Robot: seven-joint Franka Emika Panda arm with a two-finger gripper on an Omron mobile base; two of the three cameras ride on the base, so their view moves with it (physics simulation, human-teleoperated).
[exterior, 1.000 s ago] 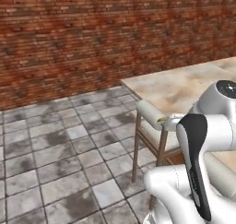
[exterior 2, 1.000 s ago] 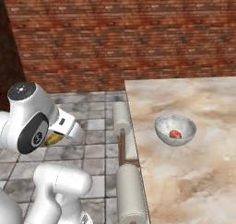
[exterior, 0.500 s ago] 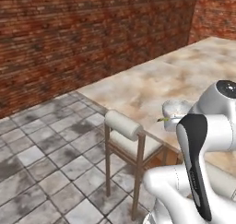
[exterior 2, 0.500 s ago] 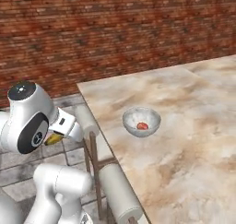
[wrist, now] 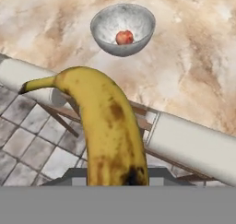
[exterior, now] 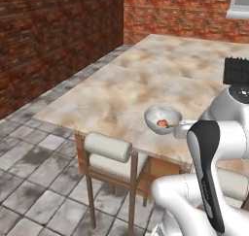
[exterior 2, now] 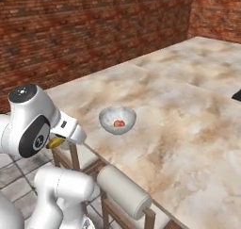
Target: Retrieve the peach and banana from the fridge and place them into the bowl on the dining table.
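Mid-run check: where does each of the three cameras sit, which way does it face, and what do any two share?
Left base view: behind the arm's left, facing the beige marbled dining table; white arm lower right.
Right base view: behind its right, same table; arm lower left.
Hand view: on the hand, looking along the curved yellow banana toward the table.
Shared: the grey-white bowl with the reddish peach.

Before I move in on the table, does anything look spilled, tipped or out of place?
Nothing stands out. The bowl sits upright on the table near its edge, with the peach inside. The banana is held in the claw, short of the table and above a chair.
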